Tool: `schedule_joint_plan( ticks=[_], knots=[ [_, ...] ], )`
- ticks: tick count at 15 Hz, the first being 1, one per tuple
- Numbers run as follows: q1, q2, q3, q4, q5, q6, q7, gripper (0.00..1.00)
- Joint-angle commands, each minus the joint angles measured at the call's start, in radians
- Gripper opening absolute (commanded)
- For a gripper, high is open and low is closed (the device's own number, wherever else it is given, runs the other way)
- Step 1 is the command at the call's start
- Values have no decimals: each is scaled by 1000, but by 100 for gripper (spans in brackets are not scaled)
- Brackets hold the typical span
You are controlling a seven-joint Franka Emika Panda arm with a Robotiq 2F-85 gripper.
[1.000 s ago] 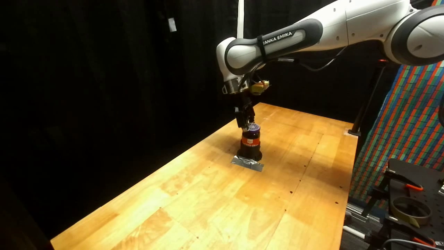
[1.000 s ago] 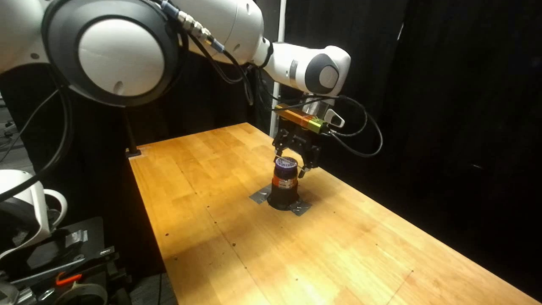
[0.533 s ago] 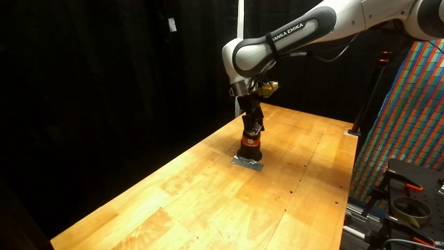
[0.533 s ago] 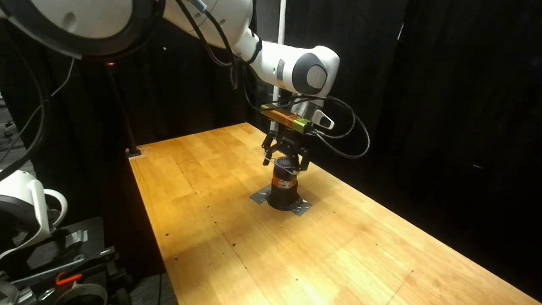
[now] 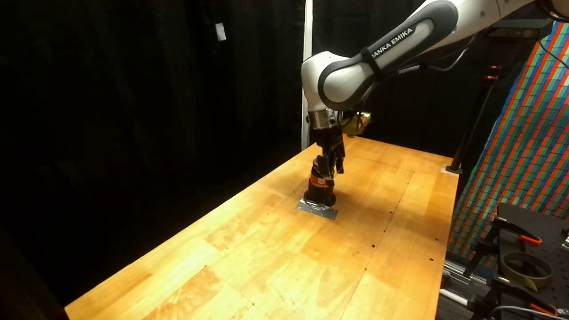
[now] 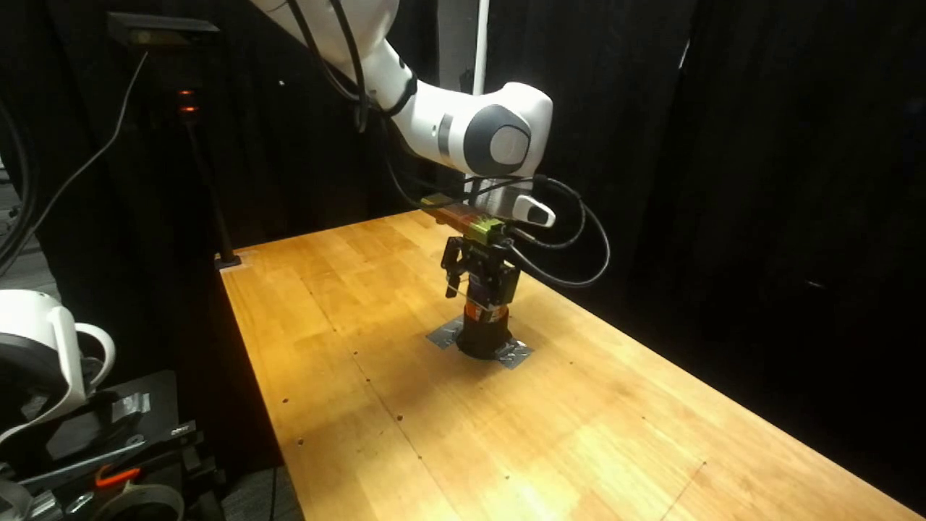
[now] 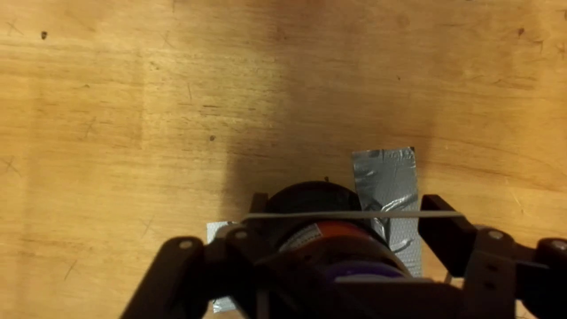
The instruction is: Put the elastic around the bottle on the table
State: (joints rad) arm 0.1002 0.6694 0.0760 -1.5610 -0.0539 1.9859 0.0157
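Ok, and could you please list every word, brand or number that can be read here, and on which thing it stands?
"RANKA EMIKA": on the robot arm in an exterior view, just after a black strap.
Label text on the bottle: too small or blurred to read in any view.
I can read no other text.

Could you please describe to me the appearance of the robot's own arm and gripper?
The arm is white and rounded, with dark grey trim. Its lettering, partly cut off, shows "RANKA EMIKA" beside a black band. Black cables run along it. The gripper is black, with two jointed fingers; a yellow-green and orange-brown box is mounted above it.
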Motion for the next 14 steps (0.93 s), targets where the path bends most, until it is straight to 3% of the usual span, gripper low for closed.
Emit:
schedule_joint_plan(
  ticks=[1, 6, 10, 11, 14],
  knots=[
    [28, -138, -31, -241, -38, 223, 72, 59],
    [75, -255, -75, -494, -122, 514, 206, 19],
    [152, -337, -162, -707, -268, 740, 370, 13],
    [187, -357, -204, -761, -338, 806, 432, 16],
    [357, -359, -414, -837, -612, 991, 680, 18]
  ],
)
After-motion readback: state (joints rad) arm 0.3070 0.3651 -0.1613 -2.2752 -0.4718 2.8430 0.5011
